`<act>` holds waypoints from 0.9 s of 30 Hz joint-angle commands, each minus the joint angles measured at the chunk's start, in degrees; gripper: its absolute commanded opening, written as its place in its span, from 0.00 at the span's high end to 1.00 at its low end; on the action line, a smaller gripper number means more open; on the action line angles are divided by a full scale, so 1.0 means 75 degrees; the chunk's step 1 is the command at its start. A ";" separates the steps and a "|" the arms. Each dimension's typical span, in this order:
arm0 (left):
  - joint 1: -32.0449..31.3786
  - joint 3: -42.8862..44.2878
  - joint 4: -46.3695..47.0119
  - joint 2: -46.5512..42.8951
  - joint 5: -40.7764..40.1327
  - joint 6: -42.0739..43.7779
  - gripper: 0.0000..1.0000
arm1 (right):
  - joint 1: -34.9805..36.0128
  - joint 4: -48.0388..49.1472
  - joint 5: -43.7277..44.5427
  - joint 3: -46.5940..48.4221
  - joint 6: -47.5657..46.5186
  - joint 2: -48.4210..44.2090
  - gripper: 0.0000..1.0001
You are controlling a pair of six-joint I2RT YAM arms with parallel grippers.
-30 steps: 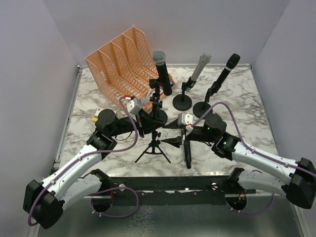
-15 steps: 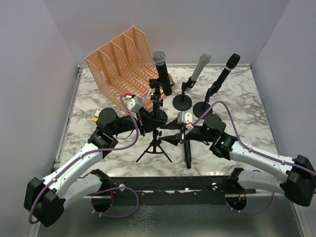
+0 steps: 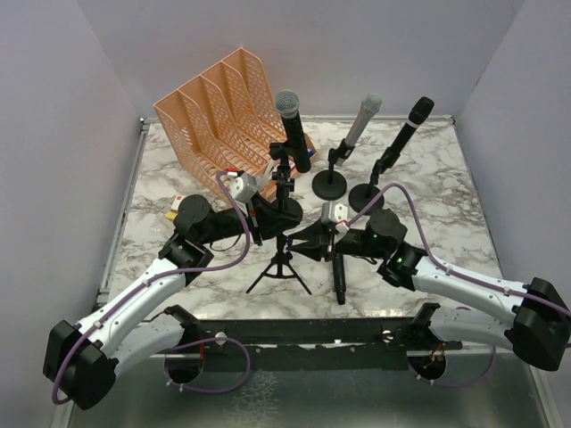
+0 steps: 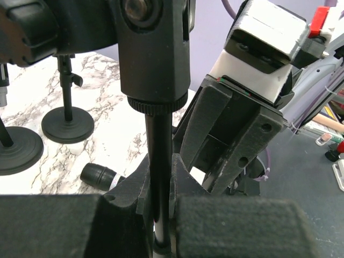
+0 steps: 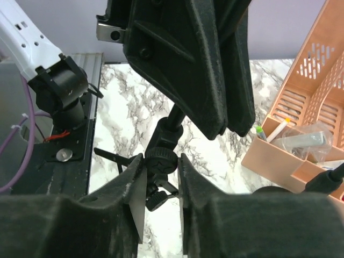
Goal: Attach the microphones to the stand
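At table centre, black tripod stand (image 3: 278, 264) was held upright above the white marble-pattern table (image 3: 428, 187). Left gripper (image 3: 254, 225) was clamped shut on the stand's thin black pole (image 4: 159, 177), just under the wide collar. Right gripper (image 5: 161, 183) sat lower on the same stand, jaws part-way apart either side of a black knurled knob (image 5: 161, 160). Couldn't tell if the pads actually touched it.

Mic positions:
- black microphone with silver grille (image 3: 293, 134) rose above the tripod, head up, slightly tilted
- silver-grey microphone (image 3: 359, 120) was on a black round-base desk stand (image 3: 329, 185), far right of centre
- all-black microphone (image 3: 409, 125) was on a second round-base stand (image 3: 366, 198), just beside it
- another all-black microphone (image 3: 339, 272) lay flat on the table, right of the tripod legs, under the right wrist

Orange mesh file rack (image 3: 210, 107) was at the far left.
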 commanded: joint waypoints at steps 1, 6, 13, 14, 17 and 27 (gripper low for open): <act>0.0004 0.0210 0.0581 -0.0077 0.0124 -0.0138 1.00 | 0.0040 0.0458 0.0402 -0.0158 0.0422 0.0015 0.81; 0.0004 0.0140 0.0615 -0.0142 0.0076 -0.0080 1.00 | 0.0037 0.0687 0.0452 -0.0001 0.1643 0.0037 0.93; -0.0007 -0.0148 0.0776 -0.0488 -0.0571 0.0311 1.00 | 0.0039 0.1295 0.1719 0.0234 0.5205 0.0400 0.99; -0.0008 -0.0191 0.0795 -0.0546 -0.0694 0.0385 1.00 | 0.0038 0.1270 0.2132 0.0271 0.5818 0.0416 0.99; -0.0008 -0.0252 0.0844 -0.0637 -0.0893 0.0540 1.00 | 0.0041 0.0724 0.3414 0.0360 0.7864 0.0418 0.99; -0.0008 -0.0260 0.0874 -0.0674 -0.1183 0.0482 1.00 | 0.0042 -0.1072 0.3993 0.0603 1.2197 -0.0007 0.78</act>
